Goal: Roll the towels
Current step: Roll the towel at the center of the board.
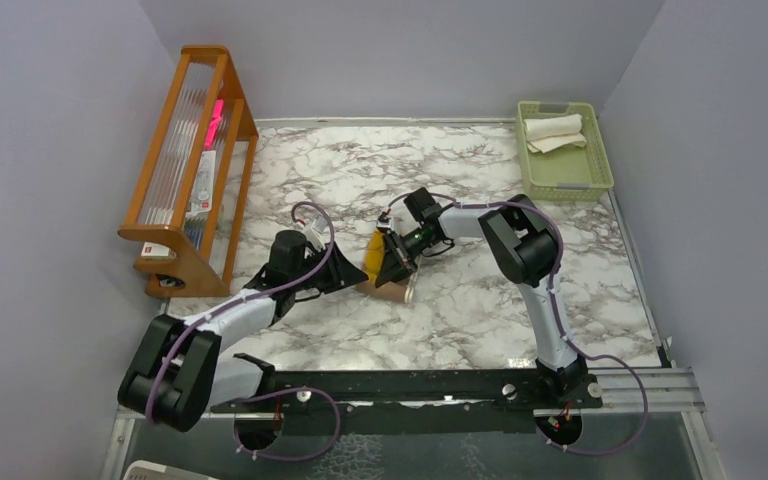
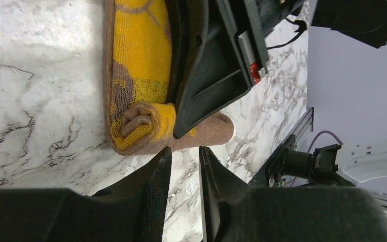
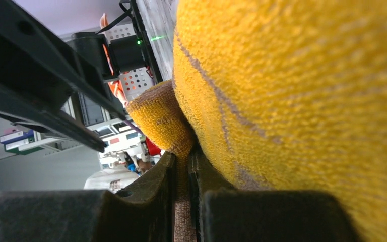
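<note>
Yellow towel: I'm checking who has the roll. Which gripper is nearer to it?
Right. The right gripper is shut on the yellow towel; the left gripper sits just off its rolled end, holding nothing.

A white marble-patterned table (image 1: 460,320) is recorded. A wooden rack (image 1: 185,160) is stood at its far left and a pale green basket (image 1: 600,160) at its far right corner. Near the centre a yellow and brown towel (image 2: 211,133) is laid, partly rolled
</note>
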Controlling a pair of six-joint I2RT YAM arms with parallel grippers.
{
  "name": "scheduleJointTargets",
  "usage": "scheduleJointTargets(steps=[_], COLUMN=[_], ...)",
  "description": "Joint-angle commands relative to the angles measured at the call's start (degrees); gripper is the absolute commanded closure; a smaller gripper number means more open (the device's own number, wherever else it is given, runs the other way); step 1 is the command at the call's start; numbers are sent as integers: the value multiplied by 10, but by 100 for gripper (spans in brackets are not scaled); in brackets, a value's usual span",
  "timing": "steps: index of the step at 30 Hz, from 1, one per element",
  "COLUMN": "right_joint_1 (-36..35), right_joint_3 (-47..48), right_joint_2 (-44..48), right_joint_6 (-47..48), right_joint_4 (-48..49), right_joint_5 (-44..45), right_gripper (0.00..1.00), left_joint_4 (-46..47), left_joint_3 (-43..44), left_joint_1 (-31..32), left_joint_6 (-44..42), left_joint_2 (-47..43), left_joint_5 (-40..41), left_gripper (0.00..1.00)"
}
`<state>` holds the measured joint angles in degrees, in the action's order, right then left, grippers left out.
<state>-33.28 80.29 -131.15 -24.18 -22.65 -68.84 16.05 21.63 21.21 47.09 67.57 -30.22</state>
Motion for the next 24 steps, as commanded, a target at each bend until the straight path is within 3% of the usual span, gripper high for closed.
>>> scheduleJointTargets(steps=[1,8,18,24], right_joint_1=[4,4,4,4], right_joint_3=[-1,-5,-4,-11], right_joint_2=[-19,-21,12,12], right_joint_6=[-33,-33,38,52], right_joint_4=[15,12,-19,-29], right_joint_5=[3,17,64,68], right_gripper=[99,99,94,94], left_joint_4=[114,172,175,175], left_joint_3=[-14,2,-40,-41], left_joint_1=[9,29,30,30], left_joint_6=[31,43,40,41], left_joint_2=[59,130,212,198], left_joint_5=[-40,-43,55,78], left_gripper=[71,71,76,76])
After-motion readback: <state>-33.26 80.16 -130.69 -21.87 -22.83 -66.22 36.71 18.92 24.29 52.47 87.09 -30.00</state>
